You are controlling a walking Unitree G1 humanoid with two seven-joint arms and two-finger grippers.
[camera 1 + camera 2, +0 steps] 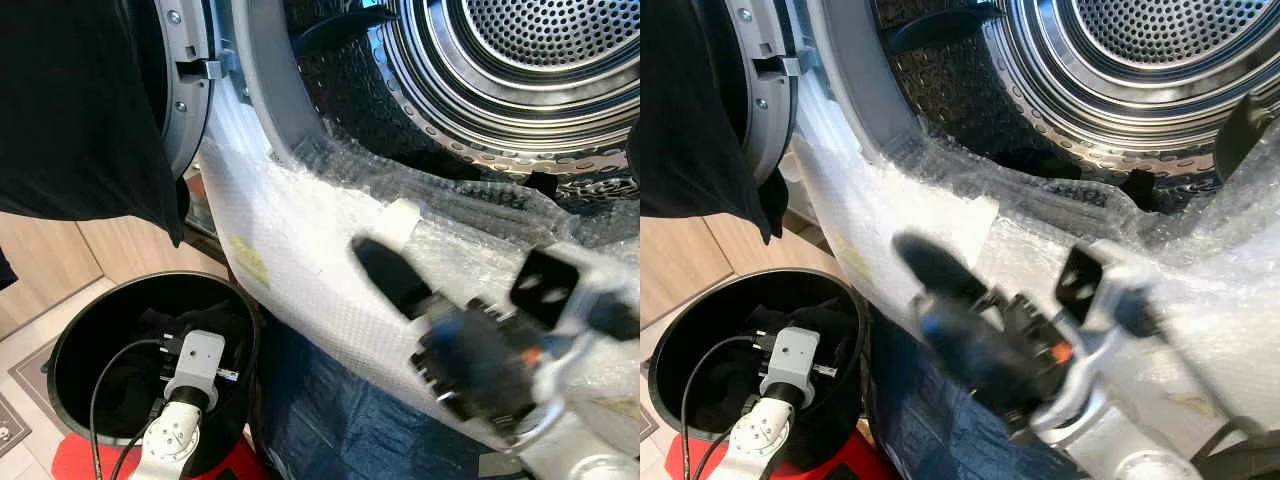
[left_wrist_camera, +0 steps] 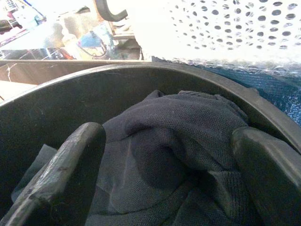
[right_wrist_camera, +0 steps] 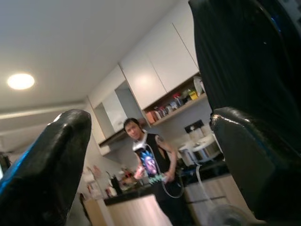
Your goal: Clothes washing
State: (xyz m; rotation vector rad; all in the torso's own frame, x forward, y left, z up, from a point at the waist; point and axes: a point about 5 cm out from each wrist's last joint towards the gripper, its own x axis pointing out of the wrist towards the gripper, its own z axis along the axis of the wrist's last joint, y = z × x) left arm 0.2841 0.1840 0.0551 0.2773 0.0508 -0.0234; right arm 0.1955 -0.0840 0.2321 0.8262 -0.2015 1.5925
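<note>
The left claw [image 2: 164, 155] hangs inside the black bucket [image 1: 90, 330] at the near left, its fingers [image 2: 61, 174] spread wide over a dark sweater [image 2: 178, 136] heaped in the bottom, gripping nothing yet. The right claw [image 1: 400, 270] is raised before the washer, fingers wide apart and empty. Beyond it the steel drum [image 1: 520, 60] stands open above a front wrapped in bubble wrap [image 1: 290, 250], and a black garment [image 1: 70, 110] hangs over the door at far left. This looks like the loading step: next, the left claw should sink, pinch the sweater, and carry it up to the drum.
</note>
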